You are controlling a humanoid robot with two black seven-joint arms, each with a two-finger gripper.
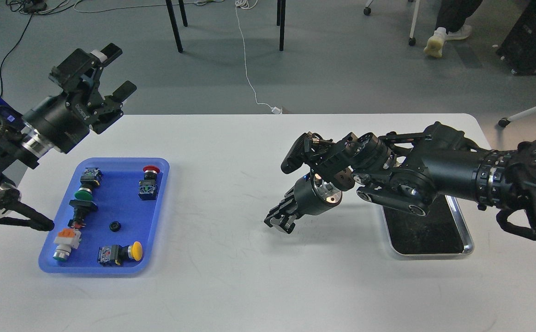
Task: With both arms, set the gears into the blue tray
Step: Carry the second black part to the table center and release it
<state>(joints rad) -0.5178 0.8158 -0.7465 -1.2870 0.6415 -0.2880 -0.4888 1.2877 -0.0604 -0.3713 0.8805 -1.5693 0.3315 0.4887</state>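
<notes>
The left gripper (111, 76) is raised above the table's (231, 286) far left corner, fingers spread wide and empty. The right arm (434, 166) reaches in over the steel tray (466, 240), bent downward at the wrist; its gripper (279, 220) hangs just above the table, and its jaws are nearly closed. One gear (115, 226) lies in the blue tray (111, 269) among the switches (149, 183).

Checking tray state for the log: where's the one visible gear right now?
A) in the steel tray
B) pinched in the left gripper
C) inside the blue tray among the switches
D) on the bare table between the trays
C: the gear lies flat on the floor of the blue tray, between the switches, and the open left gripper is raised and empty.
</notes>
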